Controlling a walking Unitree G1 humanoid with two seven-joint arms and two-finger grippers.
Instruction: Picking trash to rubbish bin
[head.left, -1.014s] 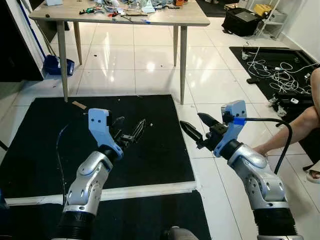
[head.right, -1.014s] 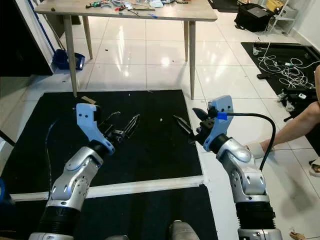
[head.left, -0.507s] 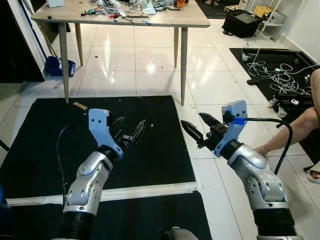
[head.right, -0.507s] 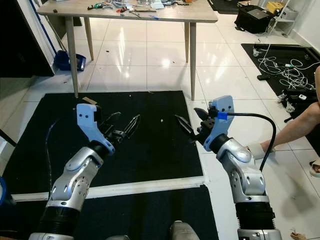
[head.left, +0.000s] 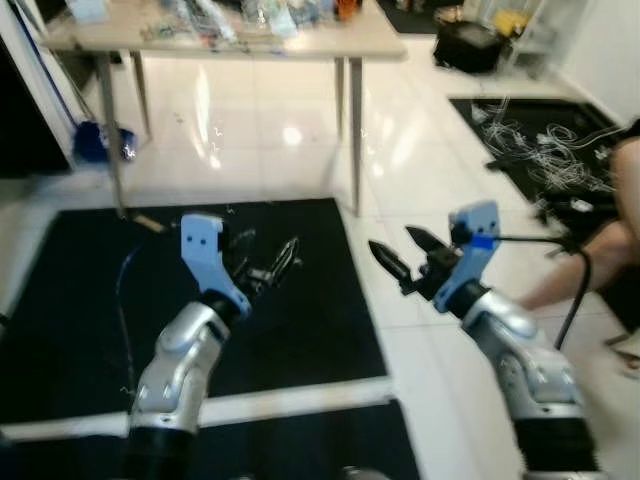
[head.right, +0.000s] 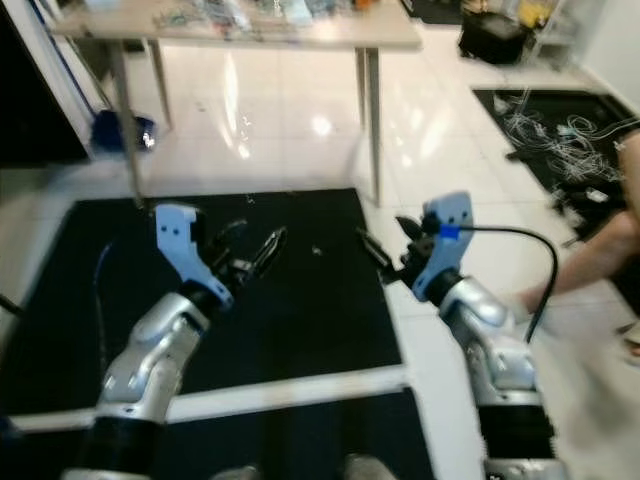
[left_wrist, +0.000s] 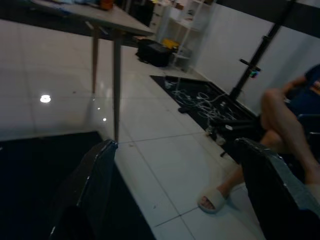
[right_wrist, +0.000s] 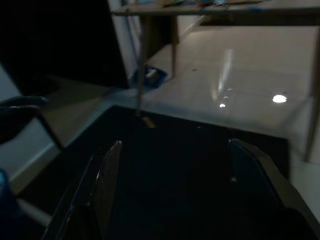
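out on the black mat (head.left: 300, 330), a small brown scrap (head.left: 147, 223) lies ahead-left of the left gripper (head.left: 262, 262), the nearer one; the right gripper (head.left: 402, 255) is also spread and empty.

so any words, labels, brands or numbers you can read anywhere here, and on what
None can be read.
Clutter on the wooden table: blurred, no text legible.
Black case on the floor behind the table: no label can be made out.
Blue housings of the left gripper and right gripper: plain, no print visible.
Black mat: unmarked.
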